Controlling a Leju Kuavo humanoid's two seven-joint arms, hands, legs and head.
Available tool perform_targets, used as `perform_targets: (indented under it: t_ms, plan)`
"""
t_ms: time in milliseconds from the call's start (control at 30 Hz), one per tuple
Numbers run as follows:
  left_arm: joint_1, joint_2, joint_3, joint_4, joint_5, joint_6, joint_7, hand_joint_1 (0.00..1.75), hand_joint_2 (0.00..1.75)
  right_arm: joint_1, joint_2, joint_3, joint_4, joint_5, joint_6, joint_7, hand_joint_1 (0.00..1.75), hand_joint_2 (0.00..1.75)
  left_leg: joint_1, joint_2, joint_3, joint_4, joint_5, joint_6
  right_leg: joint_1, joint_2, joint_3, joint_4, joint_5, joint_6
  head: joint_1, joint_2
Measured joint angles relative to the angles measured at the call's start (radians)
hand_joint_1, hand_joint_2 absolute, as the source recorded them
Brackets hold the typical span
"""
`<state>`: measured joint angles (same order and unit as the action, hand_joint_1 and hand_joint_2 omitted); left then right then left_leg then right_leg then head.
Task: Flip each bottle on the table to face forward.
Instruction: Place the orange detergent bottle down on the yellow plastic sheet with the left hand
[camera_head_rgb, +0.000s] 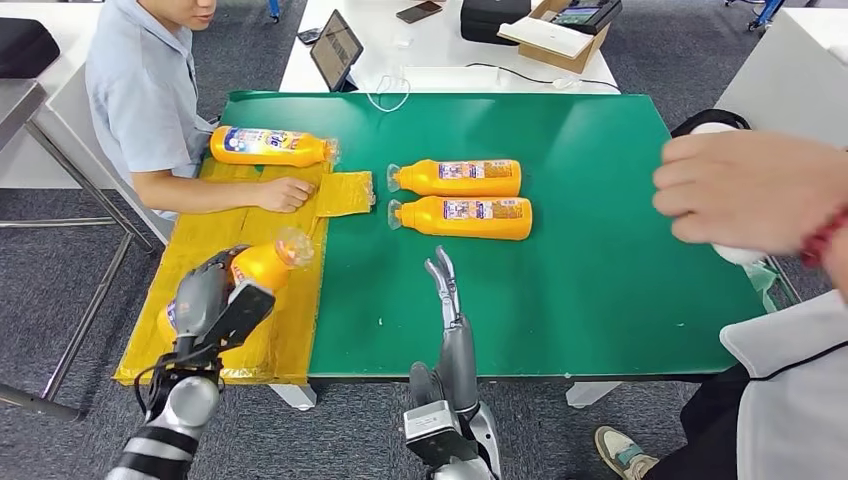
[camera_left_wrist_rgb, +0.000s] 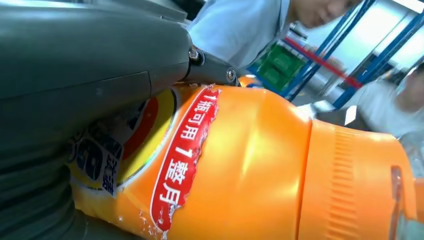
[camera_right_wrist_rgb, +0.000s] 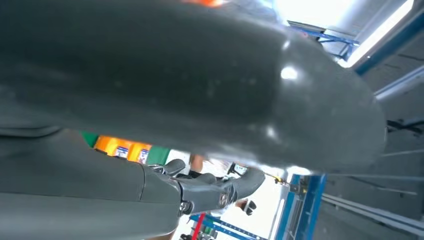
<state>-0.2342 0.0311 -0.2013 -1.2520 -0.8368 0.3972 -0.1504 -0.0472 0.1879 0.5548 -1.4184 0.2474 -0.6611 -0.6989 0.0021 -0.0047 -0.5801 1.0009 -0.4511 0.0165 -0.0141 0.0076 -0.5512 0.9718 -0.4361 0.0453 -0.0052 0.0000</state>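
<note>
From the head view, the left hand (camera_head_rgb: 215, 300) grasps an orange plastic bottle with a clear cap (camera_head_rgb: 262, 264) above the yellow cardboard sheet (camera_head_rgb: 290, 335) at the near left corner of the green surface (camera_head_rgb: 600, 290). To finish well, I judge it should roll the bottle label-up and lay it down beside the two orange bottles (camera_head_rgb: 462, 197) lying side by side mid-surface, keeping the cap pointing the same way. The right hand (camera_head_rgb: 443, 283) is released, fingers straight, near the front edge. A seated person's hand (camera_head_rgb: 285, 193) rests on the cardboard by another orange bottle (camera_head_rgb: 270, 147); a second person's hand (camera_head_rgb: 750, 190) hovers over the right edge, so the path stays crowded.

The left wrist view shows the held bottle's red label strip (camera_left_wrist_rgb: 182, 160), fingers wrapped firmly.

The right wrist view shows dark fingers (camera_right_wrist_rgb: 220, 190) holding nothing.
</note>
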Motion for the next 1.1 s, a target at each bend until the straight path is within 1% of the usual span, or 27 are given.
perform_targets:
  t_ms: [67, 133, 233, 333, 433, 467, 567, 600, 700, 800, 1100]
  plan:
    - [-0.05, 0.008, -0.019, 0.071, -0.099, -0.036, 0.039, 1.75, 1.75, 0.0, -0.003, 0.002, -0.01, -0.006, 0.009, 0.0, 0.0, 0.0, 0.0, 0.0, 0.0, 0.0, 0.001, 0.0, 0.0, 0.0, 0.0, 0.0, 0.001, -0.001, 0.0, 0.0]
    - [-0.086, 0.013, -0.034, 0.126, -0.139, -0.052, 0.055, 1.75, 1.75, 0.0, -0.005, 0.004, -0.016, -0.015, 0.015, 0.0, 0.0, 0.0, 0.0, 0.0, 0.0, 0.0, 0.001, 0.0, 0.0, 0.0, 0.0, 0.0, 0.001, -0.001, 0.0, 0.0]
    - [-0.147, 0.015, -0.061, 0.224, -0.182, -0.108, 0.077, 1.75, 1.75, -0.002, -0.006, 0.006, -0.018, -0.042, 0.035, 0.0, 0.0, 0.0, 0.0, 0.0, 0.0, 0.0, 0.001, 0.0, 0.0, 0.0, 0.0, 0.0, 0.001, -0.001, 0.0, 0.0]
    - [-0.196, 0.013, -0.085, 0.324, -0.201, -0.14, 0.086, 1.75, 1.75, -0.005, -0.006, 0.008, -0.017, -0.058, 0.05, 0.0, 0.0, 0.0, 0.0, 0.0, -0.001, 0.0, 0.001, 0.0, 0.0, 0.0, -0.001, 0.0, 0.001, -0.001, 0.0, 0.0]
    - [-0.243, 0.002, -0.095, 0.41, -0.175, -0.15, 0.075, 1.72, 1.75, -0.008, -0.007, 0.009, -0.01, -0.069, 0.063, 0.0, 0.0, 0.0, 0.0, 0.0, -0.001, 0.0, 0.001, 0.0, 0.0, -0.001, 0.0, 0.0, 0.001, -0.001, 0.0, 0.0]
    - [-0.26, -0.003, -0.093, 0.439, -0.152, -0.158, 0.067, 1.48, 1.75, -0.008, -0.007, 0.009, -0.006, -0.074, 0.067, 0.0, 0.0, 0.0, 0.0, -0.001, -0.001, 0.0, 0.001, 0.0, 0.0, -0.001, 0.0, 0.0, 0.001, -0.001, 0.0, 0.0]
    - [-0.311, -0.018, -0.081, 0.52, -0.075, -0.194, 0.044, 0.22, 1.75, -0.009, -0.006, 0.008, 0.013, -0.09, 0.077, 0.0, 0.0, 0.0, 0.0, -0.003, -0.001, 0.0, 0.001, 0.0, 0.0, -0.002, 0.001, 0.0, 0.001, -0.001, 0.0, 0.0]
    - [-0.324, -0.022, -0.075, 0.542, -0.043, -0.214, 0.032, 0.03, 1.75, -0.01, -0.006, 0.008, 0.02, -0.095, 0.08, 0.0, 0.0, 0.0, 0.0, -0.003, 0.0, 0.0, 0.002, 0.0, 0.0, -0.003, 0.002, 0.0, 0.001, -0.001, 0.0, 0.0]
    - [-0.344, -0.038, -0.044, 0.591, 0.068, -0.283, -0.02, 0.0, 1.75, -0.011, -0.006, 0.008, 0.038, -0.107, 0.079, 0.0, 0.0, 0.0, 0.0, -0.004, 0.001, 0.0, 0.002, 0.0, 0.0, -0.004, 0.003, 0.0, 0.001, -0.001, 0.0, 0.0]
    - [-0.349, -0.053, -0.019, 0.621, 0.126, -0.296, -0.055, 0.0, 1.75, -0.012, -0.006, 0.007, 0.051, -0.114, 0.066, 0.0, 0.0, 0.0, 0.0, -0.004, 0.001, 0.0, 0.002, 0.0, 0.0, -0.004, 0.004, 0.0, 0.001, -0.001, 0.0, 0.0]
    - [-0.36, -0.069, 0.012, 0.653, 0.135, -0.297, -0.065, 0.0, 1.75, -0.018, -0.006, 0.005, 0.073, -0.118, 0.061, 0.0, 0.0, 0.0, 0.0, -0.005, 0.003, 0.0, 0.002, 0.0, 0.0, -0.006, 0.006, 0.0, 0.001, -0.001, 0.0, 0.0]
